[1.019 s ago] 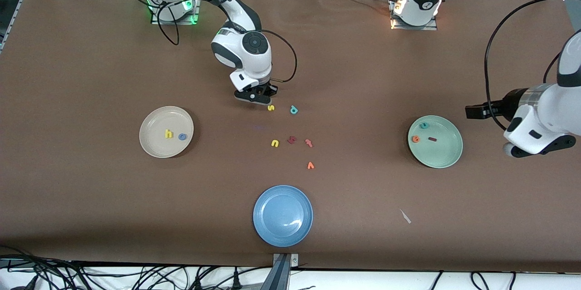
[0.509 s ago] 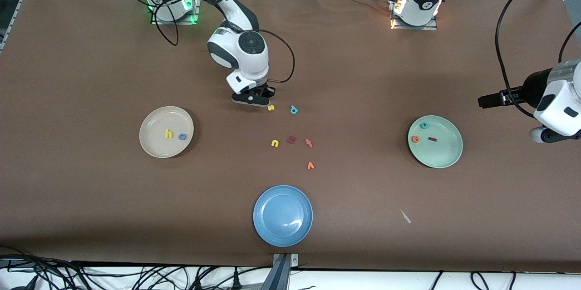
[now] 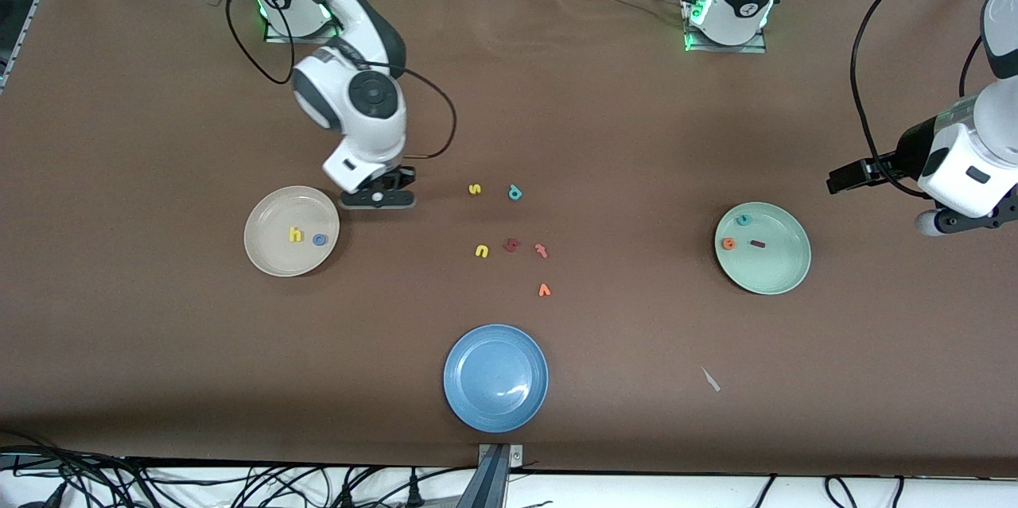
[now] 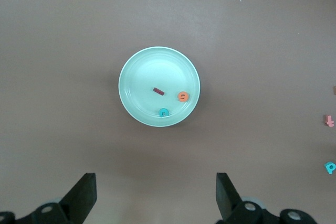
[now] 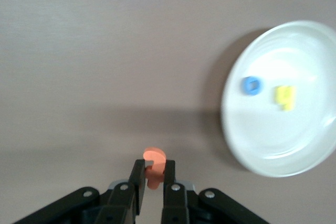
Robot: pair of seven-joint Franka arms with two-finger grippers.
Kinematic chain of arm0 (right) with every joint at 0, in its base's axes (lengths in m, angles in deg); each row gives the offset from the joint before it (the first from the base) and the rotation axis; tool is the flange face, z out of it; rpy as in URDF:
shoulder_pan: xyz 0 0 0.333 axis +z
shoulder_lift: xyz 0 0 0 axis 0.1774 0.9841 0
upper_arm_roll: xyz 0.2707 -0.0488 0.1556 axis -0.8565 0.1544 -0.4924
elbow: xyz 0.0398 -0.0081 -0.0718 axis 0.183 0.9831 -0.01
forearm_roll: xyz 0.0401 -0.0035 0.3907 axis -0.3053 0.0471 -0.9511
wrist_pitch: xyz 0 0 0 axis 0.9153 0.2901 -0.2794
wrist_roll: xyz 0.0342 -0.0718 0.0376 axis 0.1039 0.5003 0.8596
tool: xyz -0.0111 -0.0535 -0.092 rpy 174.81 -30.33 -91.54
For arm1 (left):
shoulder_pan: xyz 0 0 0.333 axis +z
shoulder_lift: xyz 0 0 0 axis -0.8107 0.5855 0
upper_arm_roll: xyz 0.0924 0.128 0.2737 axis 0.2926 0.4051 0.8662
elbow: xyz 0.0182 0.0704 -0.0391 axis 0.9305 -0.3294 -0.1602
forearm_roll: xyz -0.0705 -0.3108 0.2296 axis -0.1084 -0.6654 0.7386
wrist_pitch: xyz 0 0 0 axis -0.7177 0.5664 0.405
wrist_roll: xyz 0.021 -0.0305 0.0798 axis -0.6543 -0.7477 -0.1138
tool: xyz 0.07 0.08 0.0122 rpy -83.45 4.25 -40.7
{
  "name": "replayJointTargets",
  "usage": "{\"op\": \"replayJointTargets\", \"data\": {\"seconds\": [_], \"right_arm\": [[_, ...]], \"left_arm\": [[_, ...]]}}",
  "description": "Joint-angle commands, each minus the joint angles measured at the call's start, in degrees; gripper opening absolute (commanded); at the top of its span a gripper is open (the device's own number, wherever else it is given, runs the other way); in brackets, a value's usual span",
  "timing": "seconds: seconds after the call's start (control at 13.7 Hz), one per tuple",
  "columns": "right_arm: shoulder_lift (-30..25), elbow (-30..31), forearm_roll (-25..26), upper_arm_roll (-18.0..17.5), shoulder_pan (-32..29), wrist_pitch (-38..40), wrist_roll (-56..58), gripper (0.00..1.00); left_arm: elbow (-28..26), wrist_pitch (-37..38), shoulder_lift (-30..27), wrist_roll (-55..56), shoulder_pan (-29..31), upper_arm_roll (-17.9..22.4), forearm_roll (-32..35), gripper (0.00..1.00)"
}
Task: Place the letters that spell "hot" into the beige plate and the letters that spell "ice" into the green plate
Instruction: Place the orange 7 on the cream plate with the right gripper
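Nearest the front camera lies one blue plate (image 3: 495,378), close to the table's front edge, with a small white scrap (image 3: 710,379) on the bare brown table (image 3: 159,349) toward the left arm's end. Wide open tabletop runs on both sides of that plate.

Farther back sits a loose cluster of six letters: an orange v (image 3: 544,290), then a yellow u (image 3: 481,251), a dark red letter (image 3: 511,245) and a pinkish-red t-like letter (image 3: 542,250) in a row, then a yellow s (image 3: 475,189) and a teal p (image 3: 514,192). Clear table separates this cluster from both task plates.

At about the same depth as the row, the beige plate (image 3: 291,230) lies toward the right arm's end and holds two letters, the yellow h (image 3: 296,234) and the blue o (image 3: 320,239), side by side. The green plate (image 3: 762,247) lies toward the left arm's end and holds three: the dark red i (image 3: 758,244), the orange e (image 3: 728,243) and the teal c (image 3: 744,219).

The right gripper (image 5: 153,178) hangs over bare table just beside the beige plate's rim, jaws narrow and pinching the orange t (image 5: 154,163) between the fingertips; the letter is not over the plate.

The left gripper (image 4: 155,195) is up over the table's end past the green plate, jaws wide apart and holding nothing.
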Motion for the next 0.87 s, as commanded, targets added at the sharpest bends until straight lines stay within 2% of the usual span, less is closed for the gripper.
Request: {"op": "replayJointTargets", "data": {"seconds": [0.0,0.15,0.22,0.29,0.36,0.44,0.51,0.58,0.65,0.73,0.8], "right_arm": [[-3.44,1.05,-1.96,1.24,-5.88,1.89,15.72,0.02],[-3.71,1.04,-3.36,5.62,-6.69,1.28,24.79,0.05],[-3.62,1.04,-7.98,6.69,-6.95,1.1,27.96,0.08],[-3.44,0.96,-11.86,7.4,-6.96,1.02,30.52,0.17],[-3.36,0.87,-13.37,8.27,-6.96,0.84,31.59,0.19],[-3.35,0.87,-13.56,8.28,-6.96,0.84,31.51,0.21],[-3.35,0.78,-13.56,8.2,-6.96,0.84,31.34,0.26],[-3.35,0.69,-13.56,8.28,-6.96,0.84,31.08,0.35],[-3.35,0.69,-13.65,8.28,-6.96,0.84,30.81,0.59],[-3.27,0.69,-13.65,8.28,-6.96,0.84,30.72,0.71],[-3.35,0.61,-13.65,8.28,-6.96,0.84,30.72,0.71]], "left_arm": [[-2.92,-1.52,-2.27,-1.68,-0.22,0.69,-1.34,1.0],[-2.83,-1.61,-1.74,-1.68,-0.14,0.69,-1.25,1.0],[-2.74,-1.61,-1.39,-1.68,-0.22,0.69,-1.25,1.0],[-2.83,-1.61,-1.3,-1.68,-0.22,0.69,-1.34,1.0],[-2.74,-1.61,-1.13,-1.68,-0.22,0.69,-1.34,1.0],[-2.83,-1.61,-1.04,-1.68,-0.22,0.69,-1.34,1.0],[-2.83,-1.61,-1.04,-1.77,-0.22,0.69,-1.42,1.0],[-2.83,-1.61,-0.95,-1.94,-0.22,0.69,-1.51,1.0],[-2.83,-1.61,-0.95,-2.03,-0.22,0.69,-1.51,1.0],[-2.83,-1.61,-0.95,-2.03,-0.22,0.69,-1.51,1.0],[-2.83,-1.61,-0.95,-2.03,-0.22,0.69,-1.51,1.0]]}}
